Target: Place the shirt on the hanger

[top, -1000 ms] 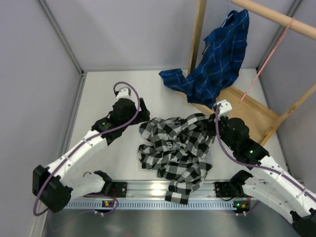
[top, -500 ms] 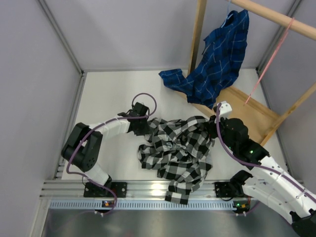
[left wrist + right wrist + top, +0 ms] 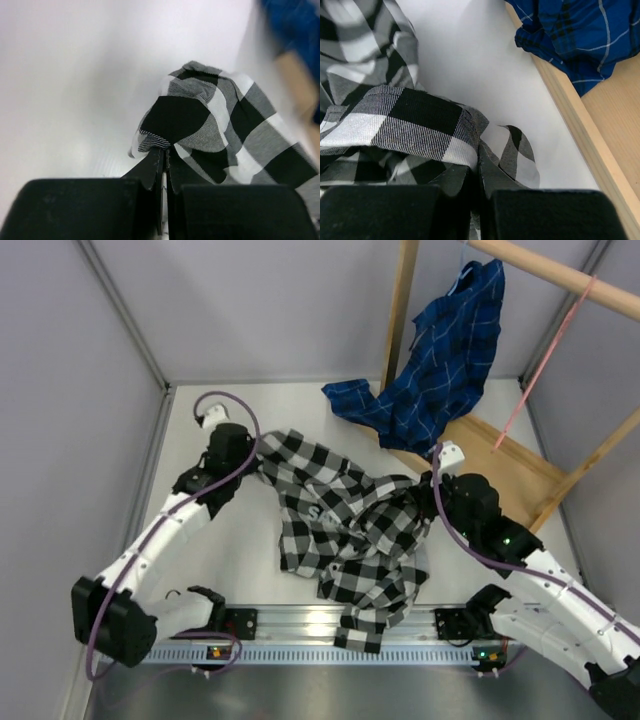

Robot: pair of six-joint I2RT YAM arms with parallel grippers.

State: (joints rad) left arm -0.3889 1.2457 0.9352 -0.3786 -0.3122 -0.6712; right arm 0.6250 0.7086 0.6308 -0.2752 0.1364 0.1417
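The black-and-white checked shirt point(image 3: 345, 525) lies crumpled across the middle of the table. My left gripper point(image 3: 254, 454) is shut on its far-left edge, and the cloth stretches from there toward the heap. In the left wrist view the shirt point(image 3: 210, 117) bunches just past the shut left gripper point(image 3: 165, 151). My right gripper point(image 3: 428, 486) is shut on the shirt's right side, where a checked fold point(image 3: 420, 120) is pinched in the right gripper point(image 3: 479, 161). The thin pink hanger point(image 3: 545, 358) hangs from the wooden rod at the far right, away from both grippers.
A blue plaid shirt point(image 3: 445, 350) drapes from the wooden rod point(image 3: 560, 275) down onto the rack's wooden base point(image 3: 500, 465). An upright wooden post point(image 3: 400, 315) stands behind it. The blue shirt point(image 3: 580, 35) lies close beyond my right gripper. A metal rail point(image 3: 300, 625) runs along the near edge.
My left gripper closed on the shirt's left edge and pulled it toward the back left, spreading the cloth out. The right gripper kept its hold in place.
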